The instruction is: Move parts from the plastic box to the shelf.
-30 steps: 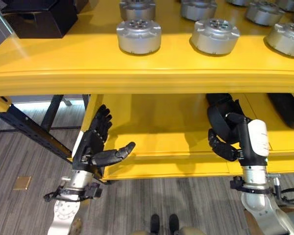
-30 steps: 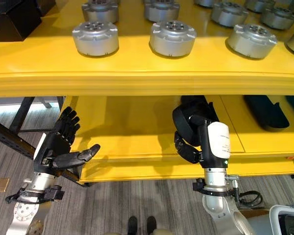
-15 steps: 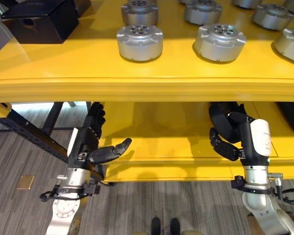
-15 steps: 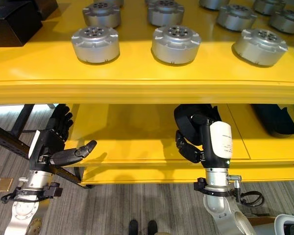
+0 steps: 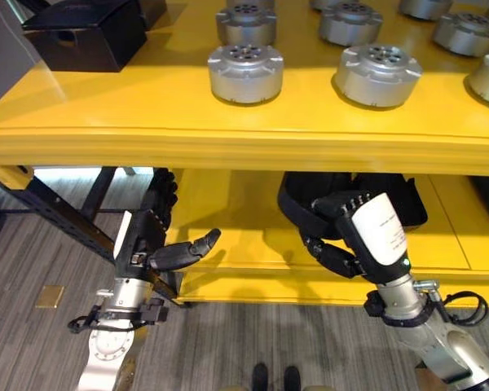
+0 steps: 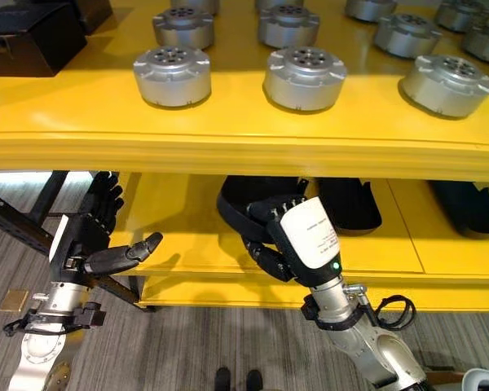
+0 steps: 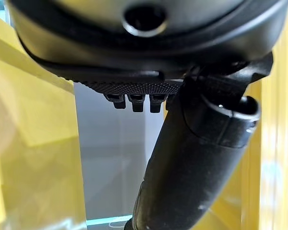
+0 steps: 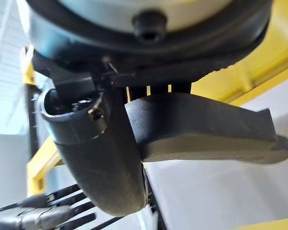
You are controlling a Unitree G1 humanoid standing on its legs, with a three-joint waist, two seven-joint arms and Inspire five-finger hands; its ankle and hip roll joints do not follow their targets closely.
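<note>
the right hand [image 6: 285, 236] is curled round a black part [image 5: 310, 199] at the front of the lower shelf [image 5: 244, 244], fingers hooked over its rim and thumb under (the right wrist view shows the dark piece pinched against the thumb). another black part [image 6: 350, 204] lies just beside it on that shelf, and a third [image 6: 464, 208] further to the right. the left hand [image 5: 151, 244] hangs by the shelf's left end, fingers straight, thumb out, holding nothing. silver round parts [image 5: 244, 73] stand in rows on the top shelf [image 5: 106, 122], with a black box [image 5: 85, 32] at its left.
</note>
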